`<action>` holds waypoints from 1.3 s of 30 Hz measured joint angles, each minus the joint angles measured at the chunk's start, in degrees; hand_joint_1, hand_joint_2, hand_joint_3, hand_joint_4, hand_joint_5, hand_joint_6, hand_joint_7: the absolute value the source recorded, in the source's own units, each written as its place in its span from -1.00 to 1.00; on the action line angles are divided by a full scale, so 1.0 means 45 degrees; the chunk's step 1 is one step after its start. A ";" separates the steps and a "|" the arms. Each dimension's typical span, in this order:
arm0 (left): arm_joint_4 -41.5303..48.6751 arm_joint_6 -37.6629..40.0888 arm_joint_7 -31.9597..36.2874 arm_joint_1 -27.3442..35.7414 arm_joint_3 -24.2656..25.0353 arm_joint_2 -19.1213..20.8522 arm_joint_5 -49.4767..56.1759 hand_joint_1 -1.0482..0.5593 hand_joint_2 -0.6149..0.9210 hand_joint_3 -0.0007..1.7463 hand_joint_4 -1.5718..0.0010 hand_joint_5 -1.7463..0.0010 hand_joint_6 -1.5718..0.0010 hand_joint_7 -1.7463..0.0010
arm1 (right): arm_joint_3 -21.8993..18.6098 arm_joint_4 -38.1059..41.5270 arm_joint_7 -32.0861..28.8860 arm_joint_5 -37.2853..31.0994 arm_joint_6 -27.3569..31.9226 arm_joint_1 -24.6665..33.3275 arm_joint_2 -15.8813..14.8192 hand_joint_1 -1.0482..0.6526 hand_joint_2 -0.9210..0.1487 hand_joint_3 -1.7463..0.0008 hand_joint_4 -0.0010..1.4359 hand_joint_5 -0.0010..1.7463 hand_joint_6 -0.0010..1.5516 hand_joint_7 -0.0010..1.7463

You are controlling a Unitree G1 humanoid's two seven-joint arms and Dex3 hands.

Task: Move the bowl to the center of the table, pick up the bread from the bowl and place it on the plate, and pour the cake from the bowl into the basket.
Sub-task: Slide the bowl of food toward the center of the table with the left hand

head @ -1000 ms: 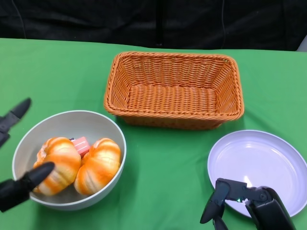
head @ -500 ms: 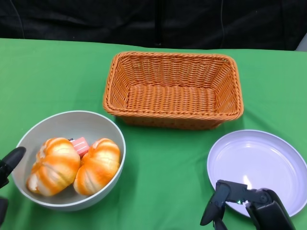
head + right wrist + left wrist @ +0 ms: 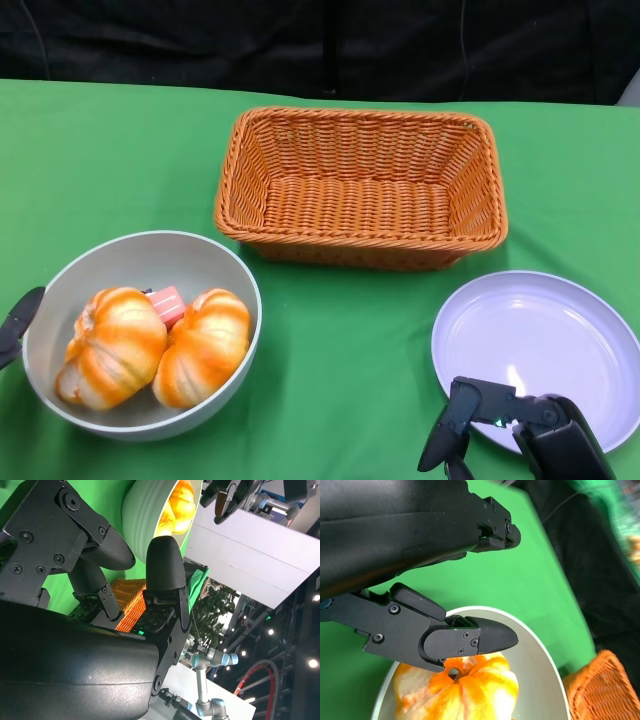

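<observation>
- Head view: we see the grey bowl [image 3: 60, 300] on the green table [image 3: 350, 340], toward our left side, holding two orange-and-white bread rolls [image 3: 112, 347] with a small pink piece of cake [image 3: 168, 302] wedged between them behind.
- The orange wicker basket [image 3: 362, 255] sits beyond the bowl near the middle, and the white plate [image 3: 590, 300] lies at our right.
- Our left hand [image 3: 18, 325] shows only as a dark fingertip just beside the bowl's outer rim; whether it touches we cannot tell.
- Our right hand [image 3: 520, 428] hovers at the plate's near edge, fingers bent downward, holding nothing.
- Right wrist view: our right hand's fingers [image 3: 165, 570] are nearly closed with nothing between them; the bowl [image 3: 145, 510] and a strip of basket [image 3: 131, 600] show past them.
- Left wrist view: our left hand's fingers [image 3: 470, 640] are parted wide, one just above a bread roll [image 3: 465, 695] and the bowl's rim [image 3: 540, 655], the other out over the table [image 3: 530, 580]; they hold nothing.
</observation>
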 measured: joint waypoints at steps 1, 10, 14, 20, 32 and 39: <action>0.0184 0.0306 -0.0276 -0.0143 0.0061 0.0007 -0.0394 -0.56 1.00 -0.41 0.99 0.98 0.97 0.99 | 0.0000 0.0001 0.0000 0.0000 0.0000 -0.0002 0.0000 0.09 0.43 -0.94 0.19 0.88 0.08 0.48; 0.0947 0.3370 -0.2402 -0.1098 0.0837 0.0280 -0.3966 -0.64 1.00 -0.47 0.99 0.99 0.96 0.98 | 0.0032 0.0004 -0.0017 -0.0015 0.0000 -0.0040 0.0003 0.10 0.46 -0.97 0.20 0.89 0.09 0.48; 0.1073 0.4407 -0.2868 -0.1278 0.1165 0.0311 -0.5132 -0.64 1.00 -0.45 0.97 0.98 0.87 0.95 | 0.0033 0.0004 -0.0046 -0.0034 0.0001 -0.0070 0.0003 0.11 0.44 -0.97 0.19 0.90 0.09 0.49; 0.1065 0.4992 -0.3163 -0.1274 0.1162 0.0465 -0.5771 -0.64 1.00 -0.42 0.97 0.98 0.91 0.97 | 0.0085 0.0000 -0.0091 -0.0050 0.0000 -0.0108 0.0036 0.11 0.46 -0.97 0.19 0.89 0.09 0.49; -0.0023 0.5921 -0.3110 -0.1146 0.0749 0.0000 -0.6531 -0.63 1.00 -0.38 0.92 0.94 0.90 0.98 | -0.0271 -0.0923 -0.0788 -0.1265 -0.0122 -0.0283 0.0158 -0.02 -0.18 -0.31 -0.23 0.67 -0.25 0.16; -0.0438 0.6144 -0.3059 -0.1055 0.0123 -0.0083 -0.6538 -0.64 1.00 -0.40 0.97 0.95 0.92 0.99 | -0.0323 -0.2192 -0.0817 -0.2238 0.1068 -0.0251 0.0136 -0.12 -0.55 0.11 -0.47 0.60 -0.52 0.18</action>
